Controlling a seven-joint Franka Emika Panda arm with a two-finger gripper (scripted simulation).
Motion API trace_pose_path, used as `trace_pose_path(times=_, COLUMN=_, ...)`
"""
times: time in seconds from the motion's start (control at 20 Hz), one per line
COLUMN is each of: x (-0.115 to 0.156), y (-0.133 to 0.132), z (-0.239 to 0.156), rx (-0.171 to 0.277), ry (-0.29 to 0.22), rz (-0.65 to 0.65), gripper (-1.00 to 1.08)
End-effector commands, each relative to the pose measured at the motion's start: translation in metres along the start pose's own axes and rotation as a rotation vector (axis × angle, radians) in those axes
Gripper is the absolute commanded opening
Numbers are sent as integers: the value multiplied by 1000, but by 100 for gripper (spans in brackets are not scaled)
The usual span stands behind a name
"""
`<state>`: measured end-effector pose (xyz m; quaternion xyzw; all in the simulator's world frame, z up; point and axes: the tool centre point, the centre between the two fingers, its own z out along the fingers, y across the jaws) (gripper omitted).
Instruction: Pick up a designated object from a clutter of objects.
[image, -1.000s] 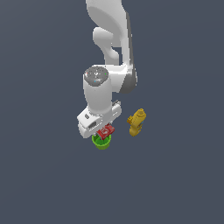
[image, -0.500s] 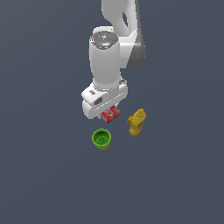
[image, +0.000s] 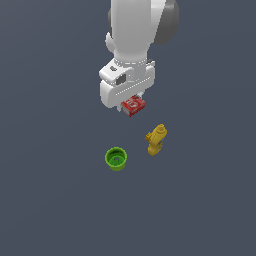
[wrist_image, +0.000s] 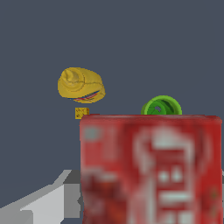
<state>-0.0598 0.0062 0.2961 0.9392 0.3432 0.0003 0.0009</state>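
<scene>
Closest to the wrist camera, the red box (wrist_image: 151, 168) fills much of the wrist view as a flat-faced rectangular block with blurred white label marks, its lower part cut off by the frame. In the exterior view the same red box (image: 133, 105) hangs just under the white gripper (image: 131, 100), raised well clear of the dark grey floor (image: 50, 200); the fingers are mostly hidden behind the hand and the box, but they appear clamped on its sides. Beyond it on the floor sits the round green cup (image: 116, 158), smooth and hollow, its rim peeking over the box in the wrist view (wrist_image: 161, 106). Near it lies the lumpy yellow bottle (image: 156, 139), tapered at one end (wrist_image: 81, 85).
</scene>
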Motion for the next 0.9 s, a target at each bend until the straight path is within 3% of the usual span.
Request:
trace_pose_path(times=0.0, x=-5, y=-12, z=-19, rx=0, ry=-1, rz=0, gripper=-100)
trace_pose_path(times=0.45, x=-14, y=-41, z=-70, rx=2, ry=0, rz=0, gripper=-100)
trace_pose_path(times=0.85, x=-15, y=-48, z=-84, rx=2, ry=0, rz=0, gripper=-100)
